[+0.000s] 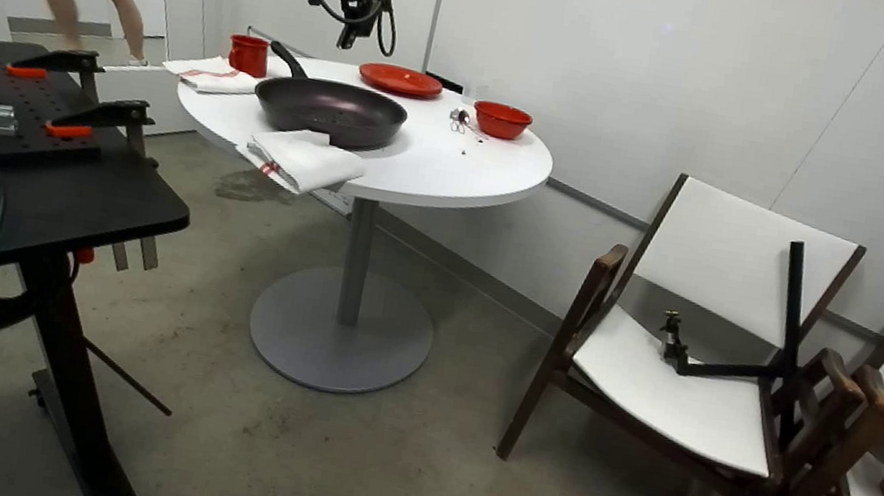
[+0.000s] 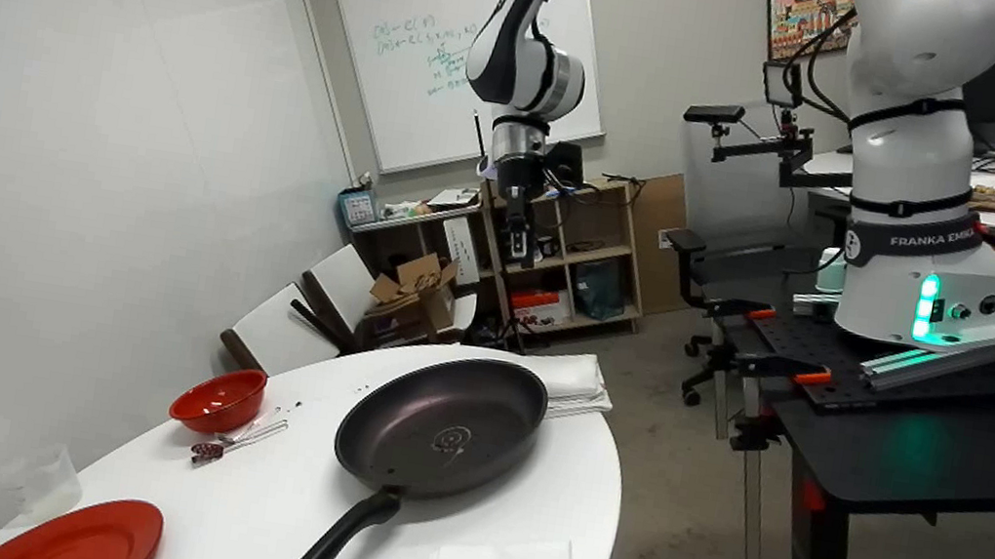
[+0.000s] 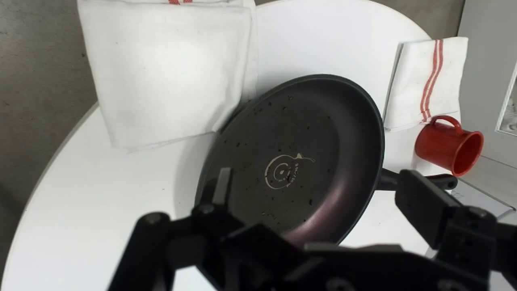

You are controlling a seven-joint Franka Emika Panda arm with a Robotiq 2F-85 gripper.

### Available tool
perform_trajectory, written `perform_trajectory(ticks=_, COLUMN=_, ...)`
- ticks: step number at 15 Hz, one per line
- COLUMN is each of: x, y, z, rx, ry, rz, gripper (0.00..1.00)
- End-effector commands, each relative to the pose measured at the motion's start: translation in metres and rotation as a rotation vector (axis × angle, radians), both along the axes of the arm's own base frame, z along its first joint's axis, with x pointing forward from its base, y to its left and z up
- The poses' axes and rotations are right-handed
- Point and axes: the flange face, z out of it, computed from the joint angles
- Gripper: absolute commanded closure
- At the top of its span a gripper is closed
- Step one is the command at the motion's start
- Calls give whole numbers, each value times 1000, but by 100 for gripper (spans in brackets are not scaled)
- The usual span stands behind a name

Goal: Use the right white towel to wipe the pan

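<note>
The pan [image 1: 331, 111] is round and black and rests on the white table. It also shows in an exterior view [image 2: 445, 430] and the wrist view [image 3: 307, 133], with dark crumbs inside. The right white towel [image 1: 305, 160] is folded, a little rumpled, and lies against the pan's rim, partly over the table edge. It also shows in an exterior view [image 2: 576, 380], partly behind the pan, and at upper left in the wrist view [image 3: 169, 72]. My gripper [image 3: 317, 180] is open and empty, above the pan. It hangs high over the table in both exterior views [image 1: 349, 34] [image 2: 519, 248].
A flatter white cloth with red stripes [image 3: 424, 81] lies beside a red mug [image 3: 446, 147] near the pan handle [image 2: 341, 537]. A red plate [image 1: 400, 80], a red bowl [image 1: 502, 120], a small metal utensil [image 2: 236, 443] and a clear cup [image 2: 48, 484] stand farther across the table.
</note>
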Motion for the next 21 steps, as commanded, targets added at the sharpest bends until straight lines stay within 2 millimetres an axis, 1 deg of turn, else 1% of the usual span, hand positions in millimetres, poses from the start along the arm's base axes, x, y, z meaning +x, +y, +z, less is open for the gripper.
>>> perform_trajectory(ticks=1, x=8, y=-10, z=-10, rx=31, ry=22, rz=1, gripper=0)
perform_trajectory(ticks=9, x=14, y=-43, z=-40, rx=79, ry=77, rz=-41, gripper=0)
perform_trajectory(ticks=13, x=18, y=-55, z=-59, rx=88, ry=114, rz=-55, gripper=0)
perform_trajectory(ticks=21, x=26, y=-66, z=-114, rx=88, ry=189, rz=-50, gripper=0)
